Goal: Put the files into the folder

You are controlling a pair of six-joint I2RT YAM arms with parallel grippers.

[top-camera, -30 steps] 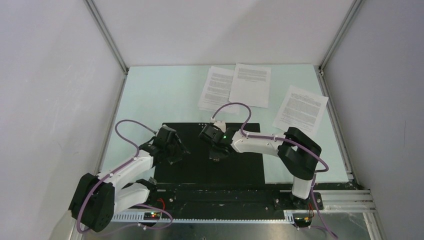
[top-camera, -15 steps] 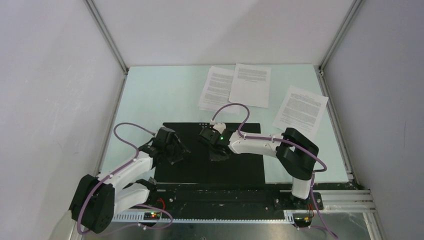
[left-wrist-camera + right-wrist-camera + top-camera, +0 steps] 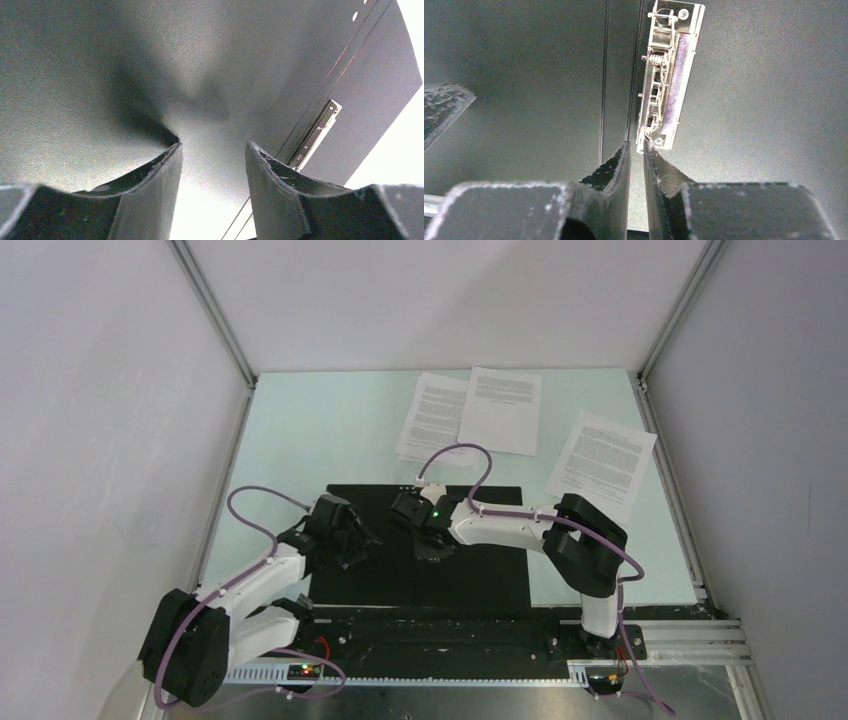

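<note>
- Three files wait far back; folder lies open near the arms.
- Right end effector nearly closed at the metal clip, hold unclear; left end effector half-open, empty.
- Next, I reckon: lift that clip.

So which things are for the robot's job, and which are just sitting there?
For the job: the open folder, its metal clip, the three files, the left gripper, the right gripper.
Just there: the pale green table, the purple cables, the white walls.

Table bears open folder, 3 files.
</note>
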